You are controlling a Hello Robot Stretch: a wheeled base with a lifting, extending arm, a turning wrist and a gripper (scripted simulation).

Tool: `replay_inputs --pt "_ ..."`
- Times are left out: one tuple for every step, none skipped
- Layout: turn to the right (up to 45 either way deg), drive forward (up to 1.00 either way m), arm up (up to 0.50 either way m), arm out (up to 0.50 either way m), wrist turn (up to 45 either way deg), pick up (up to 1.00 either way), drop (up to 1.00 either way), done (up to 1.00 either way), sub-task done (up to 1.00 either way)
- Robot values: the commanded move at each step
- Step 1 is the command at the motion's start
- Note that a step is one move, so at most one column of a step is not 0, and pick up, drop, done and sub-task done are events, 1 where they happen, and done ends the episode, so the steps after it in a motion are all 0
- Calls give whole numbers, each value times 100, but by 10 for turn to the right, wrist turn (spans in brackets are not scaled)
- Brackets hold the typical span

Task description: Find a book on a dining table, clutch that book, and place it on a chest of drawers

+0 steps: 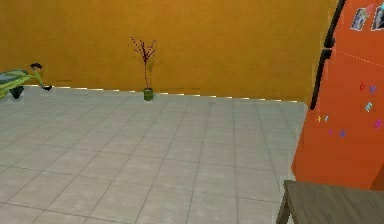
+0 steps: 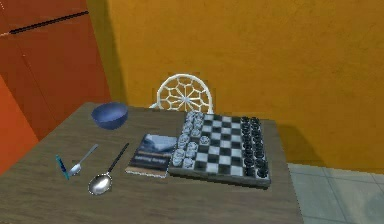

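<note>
Book (image 2: 150,155): arm side view; lies flat on the tabletop (image 2: 50,150), just beside the chessboard's left edge.
Chessboard (image 2: 222,148): pieces stand along both ends.
Bowl (image 2: 110,115): blue, near the tabletop's far edge.
Spoon (image 2: 101,183): left of the book, with a smaller utensil (image 2: 82,162) beside it.
Chair (image 2: 183,95): white, behind the tabletop, by the orange wall.
Plant (image 1: 147,65): forward view; potted, on the tiled floor against the wall.
Fridge (image 1: 345,110): orange, at that view's right, above a tabletop corner.
Tool: state cannot be told.
</note>
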Motion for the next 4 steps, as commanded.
replay_inputs --pt "0 0 50 0 0 0 0 0 0" --pt "0 0 34 0 0 0 0 0 0" --pt "0 0 0 26 0 0 0 0 0" --pt "0 0 0 0 450 0 0 0 0"
